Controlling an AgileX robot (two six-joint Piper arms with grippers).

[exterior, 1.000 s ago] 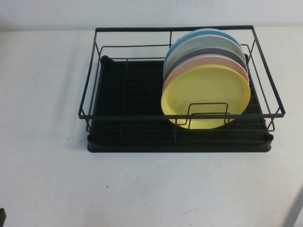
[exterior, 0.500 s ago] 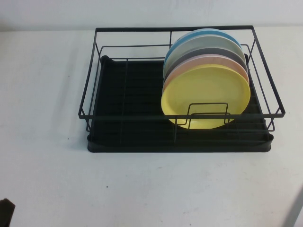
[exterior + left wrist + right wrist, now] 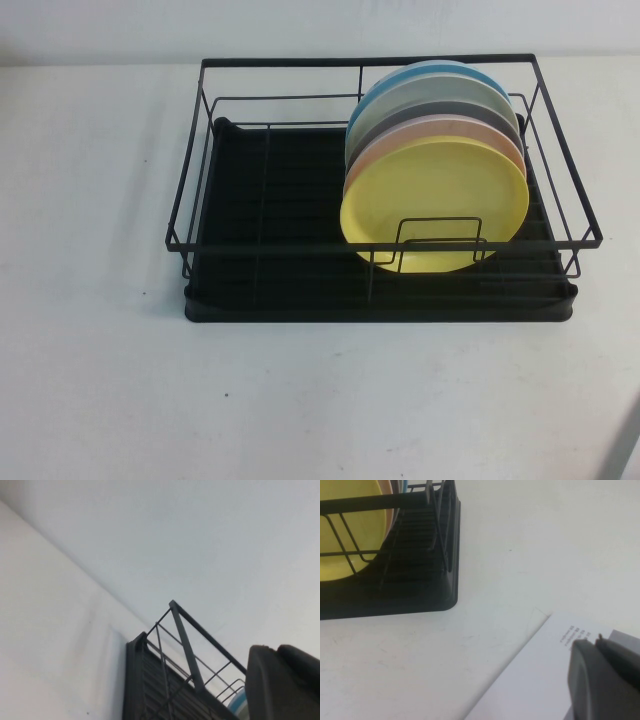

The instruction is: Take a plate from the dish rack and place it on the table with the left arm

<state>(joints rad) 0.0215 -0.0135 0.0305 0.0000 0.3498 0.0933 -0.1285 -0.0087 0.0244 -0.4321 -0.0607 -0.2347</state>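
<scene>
The yellow plate (image 3: 435, 205) stands on edge at the front of a row of plates in the right half of the black dish rack (image 3: 370, 61) on the white table (image 3: 90, 380). It also shows in the right wrist view (image 3: 350, 525). Neither arm shows in the high view. My left gripper (image 3: 277, 649) is shut and empty, off the rack's left end (image 3: 150, 680), apart from it. My right gripper (image 3: 596, 639) is shut and empty, low over a white sheet off the rack's right front corner (image 3: 420, 580).
Behind the yellow plate stand a pink plate (image 3: 440, 130), a grey plate (image 3: 440, 108) and a blue plate (image 3: 400, 80). The rack's left half holds no dishes. A white printed sheet (image 3: 530, 680) lies at the table's right front.
A dark part of my left arm showed at the lower left edge of the high view; it is now out of that view. The plates and rack have not moved.
</scene>
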